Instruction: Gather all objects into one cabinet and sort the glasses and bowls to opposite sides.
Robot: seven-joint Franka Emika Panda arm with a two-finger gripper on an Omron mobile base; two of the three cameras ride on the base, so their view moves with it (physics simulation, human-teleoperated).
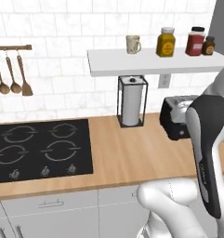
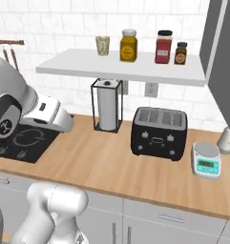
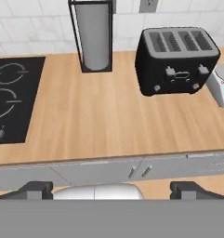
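A cream mug (image 1: 133,44) (image 2: 102,45), one of the glasses, stands upright at the left end of a white wall shelf (image 1: 146,63) (image 2: 116,68). To the right of the shelf hangs the cabinet's tall grey slab door (image 1: 223,21) (image 2: 222,57); its inside is hidden. The bowls are out of view. In the hand view my gripper (image 3: 112,189) is open, its dark fingertips (image 3: 36,189) wide apart with nothing between them. It hovers in front of the counter's front edge, looking over the wooden worktop (image 3: 108,116), far below the mug.
Three lidded spice jars (image 1: 166,42) (image 2: 128,45) share the shelf. On the counter stand a paper-towel holder (image 1: 131,100) (image 3: 94,35), a black toaster (image 2: 159,133) (image 3: 176,60) and a small scale (image 2: 206,159). A black cooktop (image 1: 39,148) lies left, with utensils (image 1: 11,74) hung above it.
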